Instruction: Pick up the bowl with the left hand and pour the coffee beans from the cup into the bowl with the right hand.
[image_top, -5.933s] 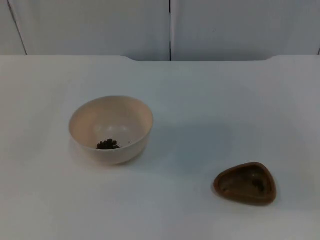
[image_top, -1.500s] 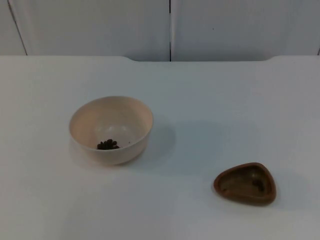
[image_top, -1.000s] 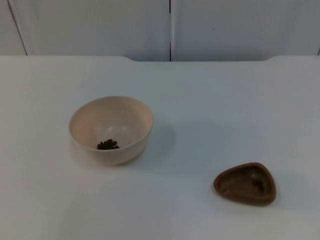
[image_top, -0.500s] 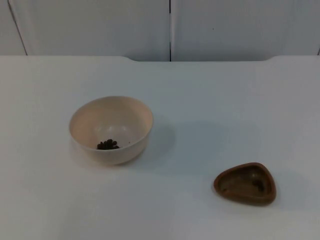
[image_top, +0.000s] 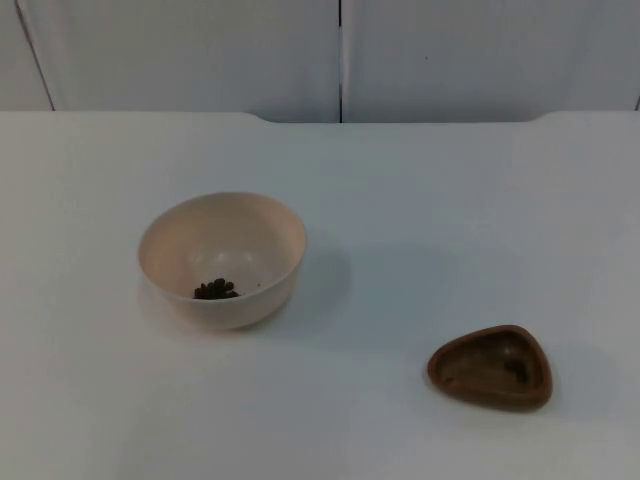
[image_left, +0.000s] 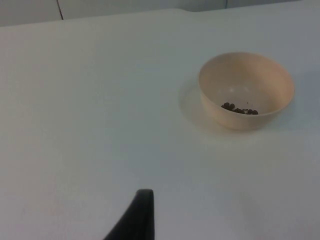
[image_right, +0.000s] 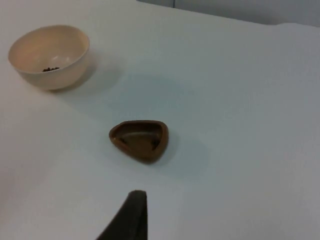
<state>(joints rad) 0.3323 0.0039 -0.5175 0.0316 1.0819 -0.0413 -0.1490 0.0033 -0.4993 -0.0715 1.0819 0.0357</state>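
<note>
A cream bowl (image_top: 222, 258) stands upright on the white table, left of centre. A small heap of dark coffee beans (image_top: 216, 290) lies at its bottom. The brown, rounded-triangle cup (image_top: 490, 367) sits upright near the front right, well apart from the bowl. Its inside looks glossy brown with a dark patch I cannot identify. My left gripper (image_left: 137, 216) hangs over bare table, far from the bowl (image_left: 245, 90) and its beans (image_left: 239, 108). My right gripper (image_right: 131, 215) waits above the table, a short way from the cup (image_right: 139, 140), with the bowl (image_right: 49, 56) farther off.
The white table top (image_top: 420, 200) runs back to the grey partition wall (image_top: 340, 55), which has a vertical seam. Bare table lies between the bowl and the cup and around both.
</note>
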